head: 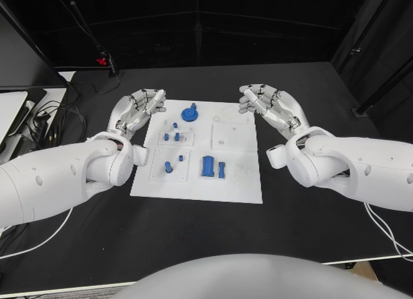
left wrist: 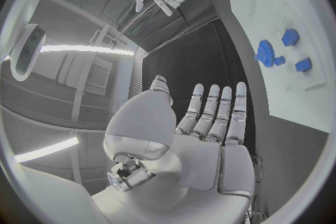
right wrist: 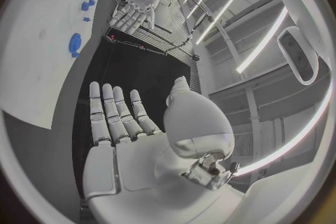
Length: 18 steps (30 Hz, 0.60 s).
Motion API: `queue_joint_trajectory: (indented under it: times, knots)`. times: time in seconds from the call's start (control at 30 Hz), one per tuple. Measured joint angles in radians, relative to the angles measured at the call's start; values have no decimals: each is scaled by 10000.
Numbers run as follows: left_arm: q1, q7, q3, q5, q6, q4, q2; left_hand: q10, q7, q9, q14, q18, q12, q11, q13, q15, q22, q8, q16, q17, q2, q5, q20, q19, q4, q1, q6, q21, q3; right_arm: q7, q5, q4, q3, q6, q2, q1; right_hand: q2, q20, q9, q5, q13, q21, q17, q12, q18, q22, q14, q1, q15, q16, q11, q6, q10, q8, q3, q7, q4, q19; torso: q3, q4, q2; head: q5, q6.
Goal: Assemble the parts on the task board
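The white task board [head: 233, 187] lies in the middle of the black table. On it I see a blue gear [head: 189, 114] at the far side, small blue pegs [head: 172, 136] left of centre, and a larger blue block [head: 208, 165] with smaller pieces near the front. My left hand [head: 136, 108] hovers beside the board's far left corner, fingers partly curled, holding nothing. My right hand [head: 273, 109] hovers by the far right corner, likewise empty. The gear [left wrist: 265, 52] and the left hand [left wrist: 210, 117] show in the left wrist view, the right hand [right wrist: 119, 115] in the right wrist view.
Black cables [head: 53, 115] and a pale object [head: 7, 112] lie at the table's left edge. Bare black tabletop [head: 287, 230] surrounds the board at the front and right.
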Motion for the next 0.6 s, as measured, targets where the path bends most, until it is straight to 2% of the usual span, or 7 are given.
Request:
queue_joint_trajectory:
  times: [0.1, 0.17, 0.27, 0.47, 0.53, 0.57, 0.6]
  knots:
    - [-146, 3, 0, 1, -209, 250, -16, -600, -60, 28, -559, 2, 0, -20, 10, -174, -576, -115, -1, 5, -377, 0, -89, -763, 31, -218, -802, -241, 299, 407, 272, -247, -1, 31, 222, -12, -841, 271, 80, -341, -712, -677, -468, -343, 1, -1559, -1179, -979, -63, -244, -70, -821, -931, 441, 1296, -397, 34, -1274, 54, -18, -61, 26, 201]
    - [-220, 5, 0, 1, -318, 375, -37, -917, -88, 62, -831, 1, 82, -28, 28, -317, -897, 12, 119, 20, -593, 0, -177, -1191, 33, -377, -1100, -314, 602, 560, 390, -405, -2, 58, 353, -26, -1132, 356, 127, -370, -995, -759, -653, -328, 1, -2636, -1442, -1271, -109, -173, -117, -1075, -1152, 720, 1784, -525, 40, -2001, 85, -18, -113, 37, 344]
    - [-315, 7, 0, 1, -482, 541, -95, -1118, -127, 103, -1005, 29, 316, 13, 48, -491, -1332, 301, 311, 35, -837, 0, -261, -1751, 35, -524, -1279, -324, 1007, 713, 529, -604, -4, 93, 512, -44, -1262, 382, 134, -370, -1324, -826, -896, -131, 3, -3495, -1640, -1400, -217, 24, -197, -1286, -1366, 1056, 2138, -616, 37, -2528, 129, -18, -191, 53, 516]
    - [-400, 10, 0, 1, -704, 678, -137, -1154, -127, 115, -1084, 162, 464, -21, 48, -570, -1560, 503, 422, 35, -885, 1, -347, -1964, 30, -573, -1279, -356, 1162, 886, 689, -815, -4, 144, 741, -63, -1268, 416, 127, -317, -1543, -827, -1074, 2, 3, -3895, -1709, -1407, -216, 102, -284, -1394, -1456, 1250, 2241, -654, 36, -2695, 198, -17, -299, 75, 753]
    - [-413, -1, 0, 3, -710, 679, -138, -2223, -587, -512, -1617, -227, -1674, -670, -526, -1102, -2979, -1530, -2292, -532, -959, -844, -1195, -3035, -940, -4044, -2371, -839, 1868, 882, 694, -819, -6, 148, 754, -77, -1163, -426, -768, -883, -3306, -1197, -2426, -1211, -636, -5424, -2324, -3973, -832, -1394, -987, -1847, -2159, -618, 2866, -1255, -853, -3418, 201, -17, -306, 76, 759]
    - [-428, -11, 23, 4, -711, 680, -139, -2580, -1034, -583, -2071, -453, -2398, -890, -591, -1299, -3453, -2226, -3232, -593, -967, -1129, -1479, -3390, -1260, -5358, -2744, -886, 2184, 874, 695, -819, 0, 145, 751, -84, -1132, -735, -1111, -1244, -3974, -1251, -2935, -1687, -710, -5998, -2555, -4997, -1062, -1976, -1246, -2014, -2417, -1347, 2946, -1339, -1201, -3706, 201, -17, -306, 76, 759]
    - [-467, -29, 97, 10, -717, 695, -147, -2883, -1364, -608, -2360, -929, -3012, -1078, -617, -1562, -3854, -2816, -4025, -619, -962, -1367, -1715, -3696, -1543, -6462, -3041, -897, 2301, 857, 706, -819, 28, 137, 751, -103, -1123, -998, -1391, -1374, -4516, -1251, -3349, -2073, -778, -6464, -2743, -5833, -1250, -2450, -1457, -2549, -2629, -1941, 2977, -1366, -1481, -3924, 198, -16, -306, 81, 766]
